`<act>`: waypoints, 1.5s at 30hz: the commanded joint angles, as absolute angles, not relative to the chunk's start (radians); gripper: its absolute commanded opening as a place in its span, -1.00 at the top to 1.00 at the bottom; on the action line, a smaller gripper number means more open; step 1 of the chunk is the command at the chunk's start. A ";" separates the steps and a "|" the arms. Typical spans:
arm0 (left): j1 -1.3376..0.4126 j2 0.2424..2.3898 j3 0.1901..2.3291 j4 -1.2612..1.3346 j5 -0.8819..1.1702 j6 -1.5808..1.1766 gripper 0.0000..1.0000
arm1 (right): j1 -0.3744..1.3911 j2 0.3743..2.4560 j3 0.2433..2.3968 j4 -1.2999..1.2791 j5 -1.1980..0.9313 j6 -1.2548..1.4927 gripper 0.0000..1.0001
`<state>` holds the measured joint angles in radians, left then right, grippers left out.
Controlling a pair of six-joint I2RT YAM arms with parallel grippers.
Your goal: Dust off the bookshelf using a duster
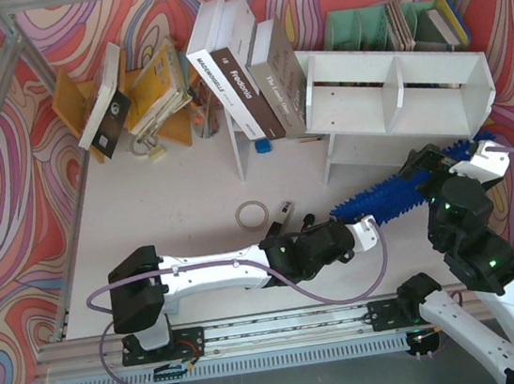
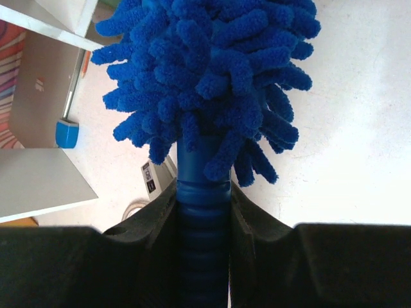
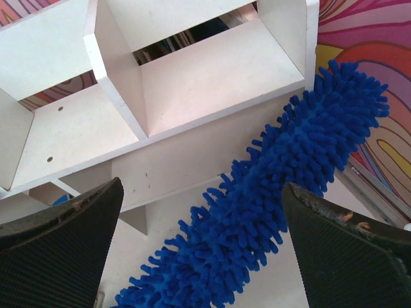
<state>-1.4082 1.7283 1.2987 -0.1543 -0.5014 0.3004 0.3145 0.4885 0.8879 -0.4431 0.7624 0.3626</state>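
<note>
Left end effector (image 2: 203, 196) clenches the duster (image 2: 205, 70) by its handle; its head stretches over the table (image 1: 191, 191) beside the bookshelf (image 1: 395, 89), beneath the released right end effector (image 3: 202, 192); swinging up may snag either, twisting the grip.

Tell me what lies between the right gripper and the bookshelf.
The duster lies there, before the bookshelf, clear of the right gripper's fingers; the right wrist view shows it.

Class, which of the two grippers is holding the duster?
The left gripper: it is shut on the blue handle of the duster. The right gripper stands wide open over the fluffy head, gripping nothing.
</note>
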 commanded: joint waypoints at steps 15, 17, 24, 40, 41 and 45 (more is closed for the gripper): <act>-1.396 1.662 1.226 -0.130 -0.569 0.221 1.00 | 0.313 0.456 0.863 -0.403 0.798 0.360 -0.97; -1.396 1.629 1.219 -0.103 -0.554 0.221 1.00 | 0.314 0.456 0.861 -0.401 0.797 0.358 -0.97; -1.399 1.588 1.216 -0.101 -0.502 0.207 1.00 | 0.314 0.465 0.861 -0.397 0.799 0.356 -0.97; -1.400 1.774 1.212 -0.222 -0.435 0.176 1.00 | 0.314 0.455 0.859 -0.397 0.808 0.353 -0.97; -1.400 1.770 1.207 -0.218 -0.445 0.176 1.00 | 0.314 0.454 0.860 -0.396 0.810 0.352 -0.97; -1.400 1.703 1.181 -0.172 -0.485 0.176 1.00 | 0.314 0.446 0.856 -0.397 0.814 0.351 -0.97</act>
